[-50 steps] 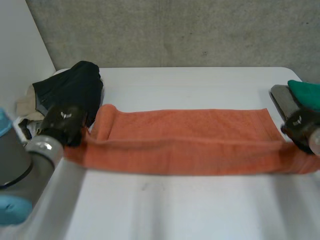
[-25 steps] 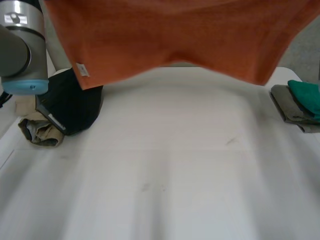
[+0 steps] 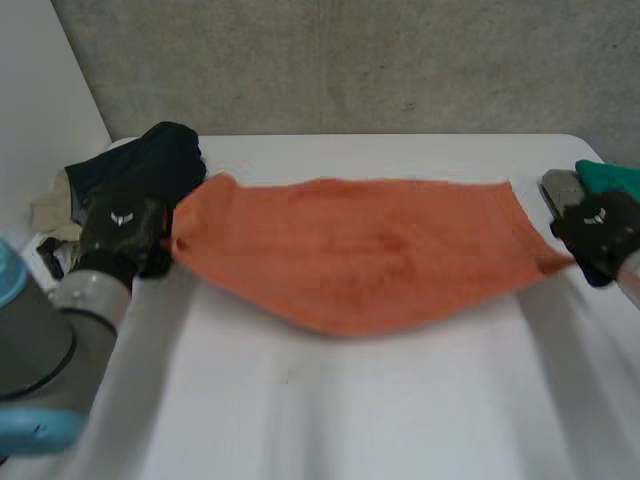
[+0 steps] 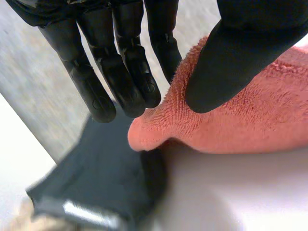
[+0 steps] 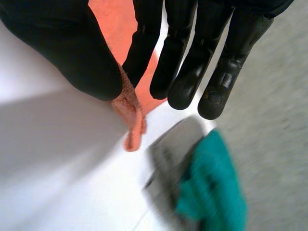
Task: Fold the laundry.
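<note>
An orange towel [image 3: 370, 255] is stretched across the white table [image 3: 330, 410] between my two hands, sagging toward me in the middle. My left hand [image 3: 125, 232] pinches the towel's left corner [image 4: 159, 127] between thumb and fingers. At the other end my right hand [image 3: 600, 232] pinches the right corner [image 5: 129, 109] the same way, with a small tip of cloth poking out past the thumb.
A heap of dark clothes [image 3: 145, 175] with a beige piece [image 3: 50, 212] lies at the table's far left, just behind my left hand. A grey and a green folded cloth [image 3: 590, 180] are stacked at the right edge, close behind my right hand.
The towel lay as a long folded strip, was swung up high in front of the camera, and has now come back down spread wider between both hands.
</note>
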